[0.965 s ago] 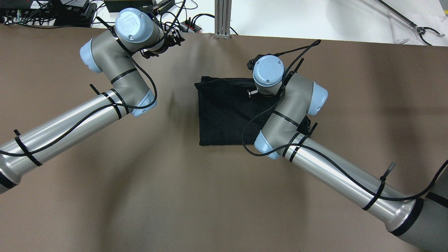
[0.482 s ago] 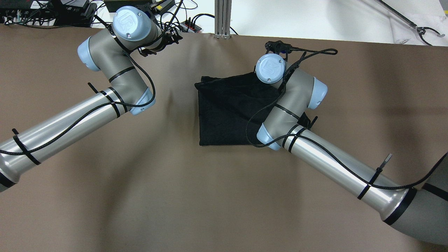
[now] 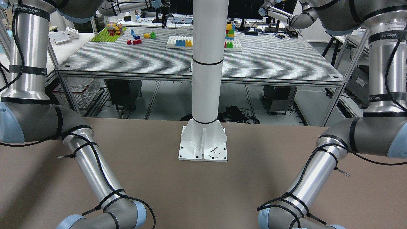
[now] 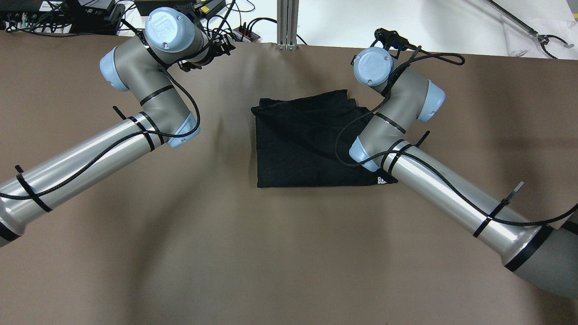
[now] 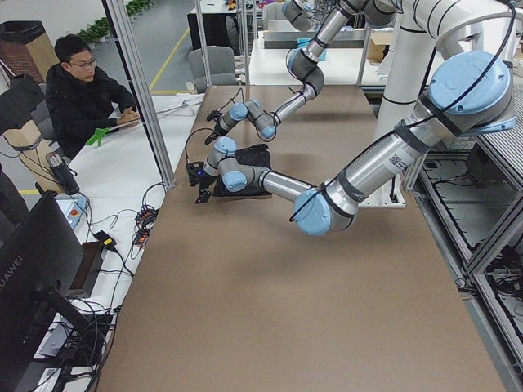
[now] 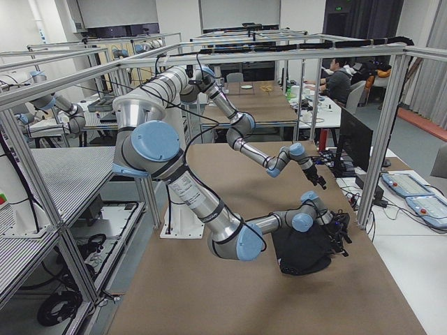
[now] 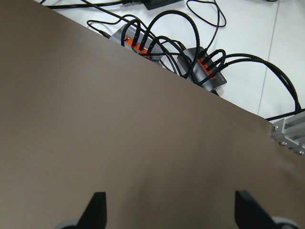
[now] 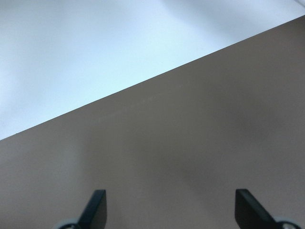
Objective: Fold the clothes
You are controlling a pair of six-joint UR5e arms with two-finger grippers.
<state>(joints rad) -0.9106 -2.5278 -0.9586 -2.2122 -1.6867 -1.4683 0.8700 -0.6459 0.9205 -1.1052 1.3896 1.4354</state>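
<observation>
The clothes (image 4: pixel 298 149), a black piece already folded into a rectangle, are found at the middle of the table (image 4: pixel 289 262), with the long axis laid from 9 to 3 o'clock in the overhead view and the 1 o'clock corner rucked outward. Both pairs of jaws are held wide apart with nothing between them, over bare table near the 12 o'clock edge. From the jaws of the right arm (image 4: pixel 442 198) the clothes lie toward 7 o'clock; from those of the left arm (image 4: pixel 90 153), toward 4 o'clock. The right arm is judged slightly nearer, its forearm crossing over the fabric's 3 o'clock edge. A small white logo (image 4: pixel 381 180) is seen at the fabric's 5 o'clock corner, too small to be read. "UR" is printed on the left wrist cap (image 4: pixel 161 28), "WANJEED" on an arm band (image 3: pixel 31 12).
</observation>
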